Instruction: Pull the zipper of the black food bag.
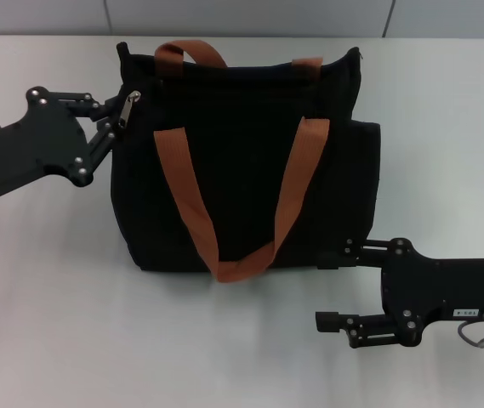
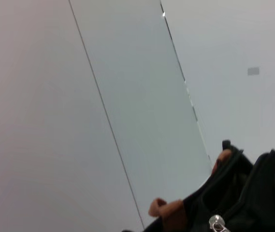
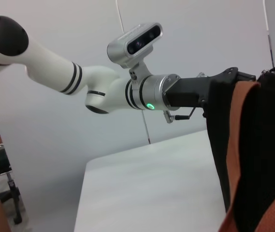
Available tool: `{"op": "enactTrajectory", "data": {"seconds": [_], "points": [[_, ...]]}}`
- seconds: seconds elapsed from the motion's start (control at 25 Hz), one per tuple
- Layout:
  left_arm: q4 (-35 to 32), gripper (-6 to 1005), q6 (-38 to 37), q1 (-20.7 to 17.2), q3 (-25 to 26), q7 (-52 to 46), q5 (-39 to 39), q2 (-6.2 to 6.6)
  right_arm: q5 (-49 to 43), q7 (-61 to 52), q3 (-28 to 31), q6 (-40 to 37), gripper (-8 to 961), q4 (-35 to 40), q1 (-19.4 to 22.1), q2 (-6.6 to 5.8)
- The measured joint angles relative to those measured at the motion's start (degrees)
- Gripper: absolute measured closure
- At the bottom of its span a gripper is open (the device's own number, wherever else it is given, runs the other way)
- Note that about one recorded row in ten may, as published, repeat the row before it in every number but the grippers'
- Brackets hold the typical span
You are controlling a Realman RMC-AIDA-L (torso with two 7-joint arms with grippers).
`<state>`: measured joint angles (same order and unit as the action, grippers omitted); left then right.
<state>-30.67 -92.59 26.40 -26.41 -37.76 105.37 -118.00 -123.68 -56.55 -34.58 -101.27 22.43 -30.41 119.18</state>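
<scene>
In the head view, the black food bag [image 1: 242, 161] is seen at centre on the desk [image 1: 54, 323]. The left end effector [image 1: 116, 119] is closing on the zipper [image 1: 129, 108] at upper left; the right end effector [image 1: 331, 289], spread, is parked at lower right. A slipped pinch could be caused by the tiny tab.

In the left wrist view, the tab is shown, at the bottom edge.

In the right wrist view, the left arm [image 3: 79, 79] is shown, but not the tab.

head overhead, wrists low, perhaps sharing bag [image 1: 242, 161]

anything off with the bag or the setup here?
Nothing stands out. The black food bag stands upright on the table, straps intact. The left gripper is at the zipper; the right gripper sits open near the bag's base.
</scene>
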Motion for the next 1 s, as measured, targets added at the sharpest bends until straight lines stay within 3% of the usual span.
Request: {"op": "enactTrajectory", "data": {"seconds": [0.24, 0.56, 0.88, 1.0], "points": [[-0.3, 928, -2.8, -1.5, 0.0, 1.3, -1.7, 0.04, 1.0, -0.1, 0.0, -1.9, 186, -0.2, -0.5, 0.00], [0.0, 928, -3.3, -2.2, 0.0, 3.1, -2.9, -0.37, 7.4, -4.6, -0.3, -6.4, 187, -0.3, -2.0, 0.07], [0.3, 928, -3.4, -2.0, -0.1, 4.0, -4.1, -0.60, 14.3, -25.0, 0.1, -7.5, 187, 1.4, -8.2, -0.15], [1.3, 928, -3.4, -1.6, 0.0, 4.9, -4.2, -0.63, 15.7, -35.8, 0.0, -5.4, 187, 3.1, -12.8, -0.17]]}}
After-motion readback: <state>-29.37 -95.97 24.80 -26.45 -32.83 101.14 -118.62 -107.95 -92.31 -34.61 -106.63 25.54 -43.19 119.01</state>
